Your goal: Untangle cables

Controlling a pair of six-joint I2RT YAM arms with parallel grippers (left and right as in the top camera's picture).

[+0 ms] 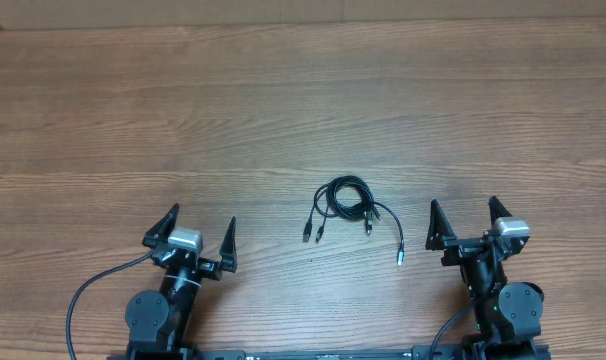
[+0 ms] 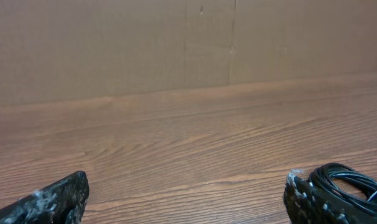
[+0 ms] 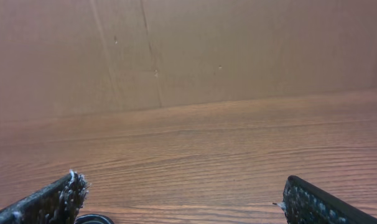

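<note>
Overhead view is showing the cables point(image 1: 345, 200) lying as one small tangled bundle on the wooden table point(image 1: 283, 90), between the left gripper point(image 1: 203, 218) and the right gripper point(image 1: 464, 205) (plug ends are trailing toward the near edge, one reaching toward the right arm). Both grippers are standing with jaws spread wide, holding nothing and touching no cord. Left wrist view is showing part of the coil just beyond its right fingertip point(image 2: 307, 200), while the right wrist view is facing wood grain and a brown cardboard wall point(image 3: 238, 50).
</note>
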